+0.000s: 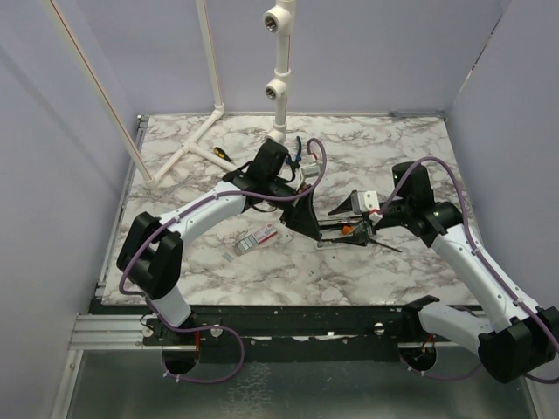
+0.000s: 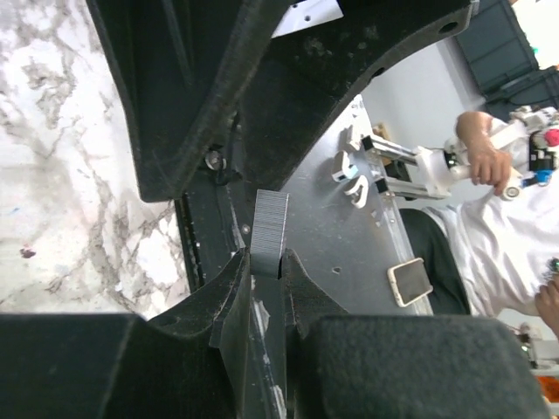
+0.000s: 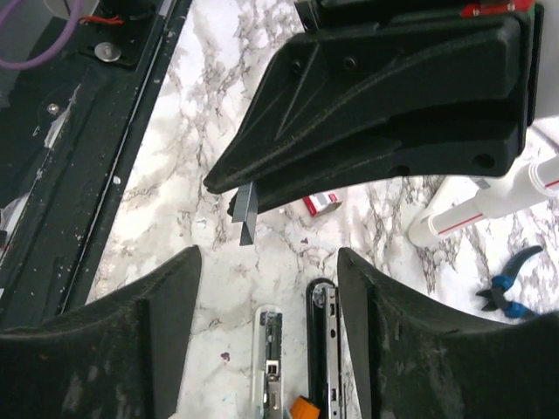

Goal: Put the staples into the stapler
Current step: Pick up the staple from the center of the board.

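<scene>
Your left gripper is pinched tight on the staples, a short silvery strip standing up from between its black fingers in the left wrist view. From the right wrist camera, the same strip juts from the tip of that gripper above the marble table. It sits short of the open end of the stapler and apart from it in that view.

The stapler lies swung open near the middle of the table, its black arm and its pale metal channel side by side. Your right gripper has its jaws spread wide with nothing in them. The opened stapler shows between its two dark fingers, and you cannot tell from these views whether either finger touches it. An orange piece shows at the bottom edge of the right wrist view beside the stapler; what it is cannot be told.

The staple box, white with red marking, lies flat on the marble to the left of the left gripper in the overhead view, apart from the stapler. A small pale scrap lies just beside it toward the near left. Blue-handled pliers and a white pipe lie toward the far side of the table.
</scene>
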Tool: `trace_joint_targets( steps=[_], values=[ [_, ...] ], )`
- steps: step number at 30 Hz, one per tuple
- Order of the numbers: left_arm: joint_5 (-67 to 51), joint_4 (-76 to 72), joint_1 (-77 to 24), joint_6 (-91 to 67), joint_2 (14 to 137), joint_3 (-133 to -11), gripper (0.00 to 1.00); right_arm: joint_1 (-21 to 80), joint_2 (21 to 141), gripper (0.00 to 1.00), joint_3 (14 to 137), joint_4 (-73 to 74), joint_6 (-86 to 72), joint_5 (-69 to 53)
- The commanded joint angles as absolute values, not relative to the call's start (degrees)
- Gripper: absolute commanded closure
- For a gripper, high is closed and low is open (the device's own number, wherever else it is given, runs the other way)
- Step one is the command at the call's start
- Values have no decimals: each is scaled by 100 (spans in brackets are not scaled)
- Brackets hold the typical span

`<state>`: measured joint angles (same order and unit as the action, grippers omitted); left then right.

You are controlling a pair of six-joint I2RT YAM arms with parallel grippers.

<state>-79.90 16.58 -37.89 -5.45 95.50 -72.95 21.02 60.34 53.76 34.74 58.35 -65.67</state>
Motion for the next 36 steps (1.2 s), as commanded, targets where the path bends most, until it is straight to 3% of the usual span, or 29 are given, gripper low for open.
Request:
trace_joint_targets(
  steps=[1,6,19,23,36],
  values=[
    [-7369,1543,-3780,-106,9126,-7146,100,2119,6032,29,5451,3496,5157,-6169],
    [-6638,1570,-3736,400,8842,-6953,100,2110,6027,17,5474,3498,4583,-5963],
    [-4236,2310,-3744,2406,8143,-6732,100,2115,6159,6,5962,2970,2573,-5338],
    [-4043,2316,-3781,2838,7936,-6633,100,2109,6266,0,6160,2858,2134,-5245],
    [-3942,2311,-3859,3437,7711,-6639,100,2101,6859,0,6873,3422,1510,-5039]
  ],
)
